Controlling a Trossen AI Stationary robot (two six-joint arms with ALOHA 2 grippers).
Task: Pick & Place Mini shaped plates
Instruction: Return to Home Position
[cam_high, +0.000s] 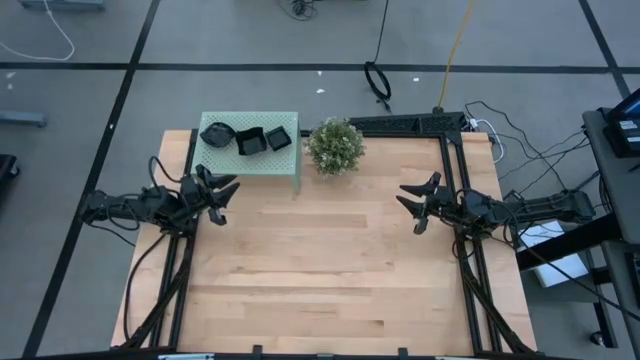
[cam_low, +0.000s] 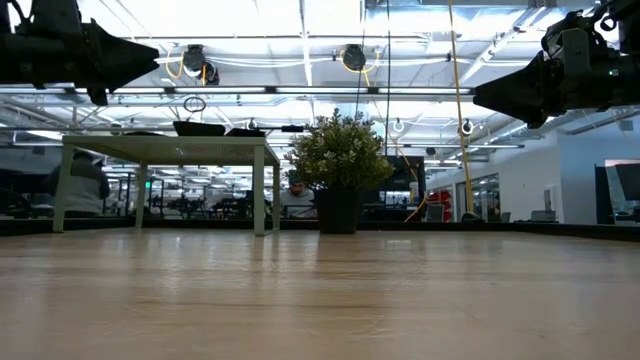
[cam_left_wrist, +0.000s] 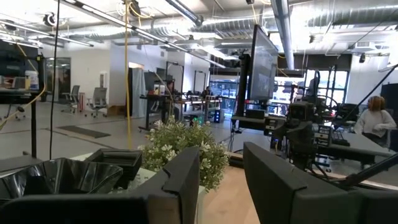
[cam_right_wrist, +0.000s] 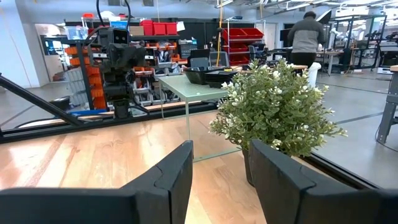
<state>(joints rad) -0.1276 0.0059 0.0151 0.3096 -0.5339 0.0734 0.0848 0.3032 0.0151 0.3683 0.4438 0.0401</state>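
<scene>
Sitting in three little piles, the small, glossy black mini shaped plates (cam_high: 250, 140) all rest on top of the low pale green shelf (cam_high: 255, 166). With 12 o'clock at the far edge as seen from above, the shelf stands at about 11 o'clock on the light wooden table (cam_high: 320, 280). The wavy-rimmed pile (cam_high: 217, 133) is at the shelf's 9 o'clock end. A square pile (cam_high: 249, 143) sits near its middle and a second square pile (cam_high: 279, 137) lies toward 3 o'clock. Whether the two square piles touch, I cannot tell.

Just beside the shelf, on its 3 o'clock side, is the bushy green potted plant (cam_high: 335, 146) with tiny white blooms in a dark pot. It stands at the table's 12 o'clock.

My left gripper (cam_high: 223, 200) hovers at the table's 9 o'clock, near the shelf's front corner. Its fingers (cam_left_wrist: 180, 180) are partly open with nothing between them. My right gripper (cam_high: 410, 205) hangs at 3 o'clock, well apart from the shelf. Its fingers (cam_right_wrist: 273, 180) are also partly open and empty. The two grippers point toward each other across the table. From table height, both arms show well above the wood.

In the room beyond the shelf, a person in a grey top (cam_right_wrist: 306, 34) stands with their back turned.
</scene>
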